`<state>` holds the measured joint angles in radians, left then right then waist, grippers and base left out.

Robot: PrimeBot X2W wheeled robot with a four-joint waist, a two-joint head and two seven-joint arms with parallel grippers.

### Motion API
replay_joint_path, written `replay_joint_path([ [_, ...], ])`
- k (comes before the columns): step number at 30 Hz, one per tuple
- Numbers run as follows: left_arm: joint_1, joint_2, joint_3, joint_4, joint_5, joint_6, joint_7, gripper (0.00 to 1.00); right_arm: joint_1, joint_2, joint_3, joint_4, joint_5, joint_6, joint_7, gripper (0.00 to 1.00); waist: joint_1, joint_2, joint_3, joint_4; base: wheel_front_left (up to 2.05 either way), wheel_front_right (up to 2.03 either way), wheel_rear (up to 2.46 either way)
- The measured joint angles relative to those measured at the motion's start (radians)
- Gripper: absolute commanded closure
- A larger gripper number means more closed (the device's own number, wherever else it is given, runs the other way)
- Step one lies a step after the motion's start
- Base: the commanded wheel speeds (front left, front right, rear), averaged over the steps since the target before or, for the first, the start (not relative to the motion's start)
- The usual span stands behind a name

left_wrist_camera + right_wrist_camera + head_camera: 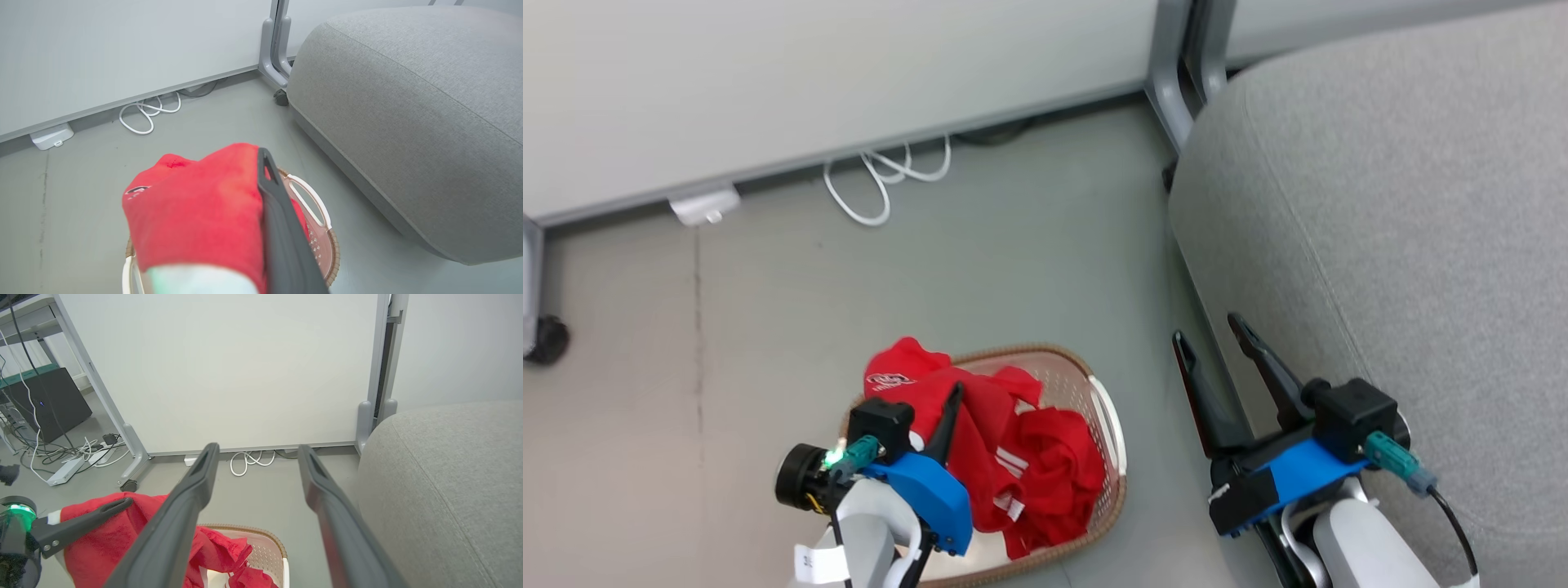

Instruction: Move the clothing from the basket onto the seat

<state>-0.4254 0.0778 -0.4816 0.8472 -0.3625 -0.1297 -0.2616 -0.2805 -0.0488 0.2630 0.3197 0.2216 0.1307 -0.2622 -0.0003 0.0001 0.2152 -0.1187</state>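
Red clothing with white stripes is lifted partly out of the basket, and my left gripper is shut on it. More red fabric still lies inside the basket. In the left wrist view the clothing drapes over the gripper and hides one finger; the basket rim shows below. My right gripper is open and empty beside the grey seat, to the right of the basket. Between its spread fingers I see floor, the white cable and part of the basket with red clothing, with the seat on the right.
A white partition panel on grey legs stands behind the basket. On the floor at its foot lie a coiled white cable and a small white box. A caster sits far left. Cables and power strips lie beyond.
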Motion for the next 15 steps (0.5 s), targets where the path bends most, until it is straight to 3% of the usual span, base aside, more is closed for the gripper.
replay_joint_path([
  [15, 0.009, -0.02, -0.122, -0.101, -0.047, 0.0, 0.0, 1.0, 0.128, 0.0, -0.047, 0.019, 0.002, 0.0, 0.012, 0.0, 0.0001, 0.0, -0.225, 0.069, 0.0, 0.0, 0.0],
])
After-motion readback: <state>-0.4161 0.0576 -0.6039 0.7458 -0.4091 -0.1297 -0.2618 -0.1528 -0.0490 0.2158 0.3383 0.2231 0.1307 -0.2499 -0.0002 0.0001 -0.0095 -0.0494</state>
